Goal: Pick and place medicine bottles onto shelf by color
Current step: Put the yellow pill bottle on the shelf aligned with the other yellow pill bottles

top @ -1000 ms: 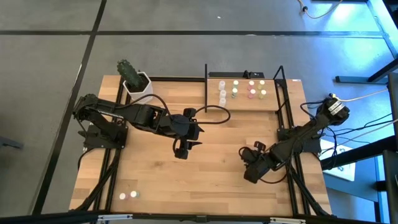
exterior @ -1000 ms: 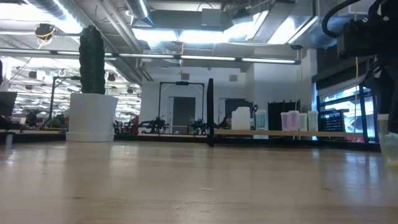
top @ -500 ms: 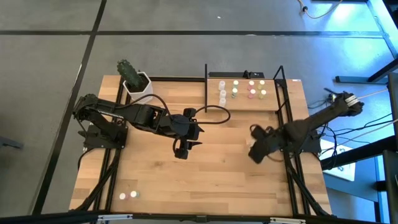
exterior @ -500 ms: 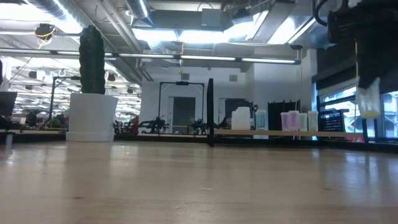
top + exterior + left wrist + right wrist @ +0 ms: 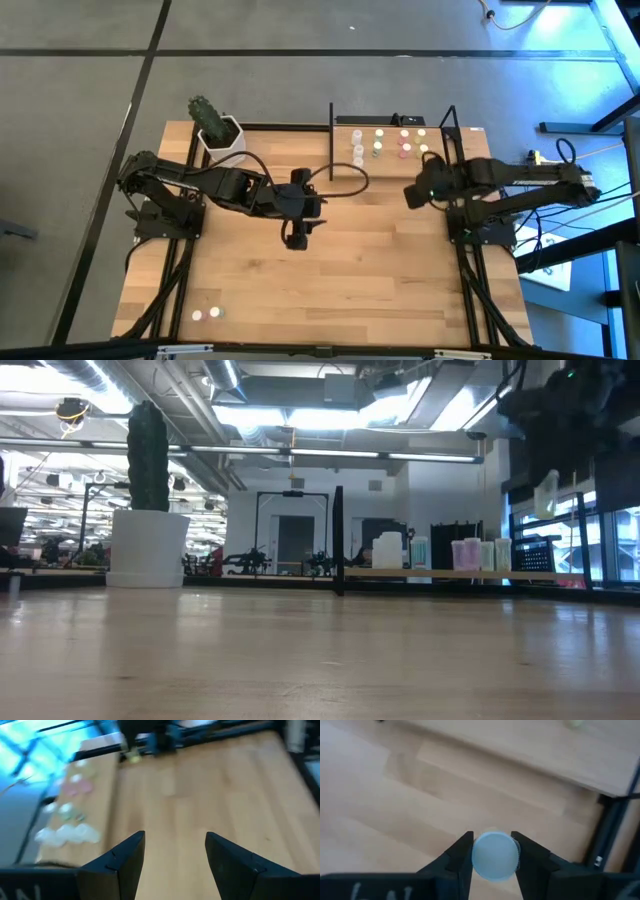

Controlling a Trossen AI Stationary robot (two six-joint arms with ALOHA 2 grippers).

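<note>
Right hand at about 3 o'clock on the bench, raised above the wood just in front of the shelf; fingers clenched on a small bottle, whose round pale cap fills the gap between them in the right wrist view; same bottle seen hanging high at the far right of the low view, clear of the bench surface and well above the shelf board; shelf edge lies just beyond the held bottle in the wrist view, with one greenish bottle on it, too blurred to detail; shelf sits at 1 o'clock on the bench, framed by black uprights; on it a row of whitish bottles at its 9 o'clock end, then green ones, pink ones and yellowish ones toward its 3 o'clock end; left hand over the bench centre, pointing toward 3 o'clock, fingers released with bare wood showing between them, grasping nothing; two more bottles stand near the bench's 7 o'clock corner, touching or nearly so, well apart from both hands; white hexagonal pot with a cactus at the 11 o'clock corner; black cable loops from the left arm toward the shelf's near upright.
</note>
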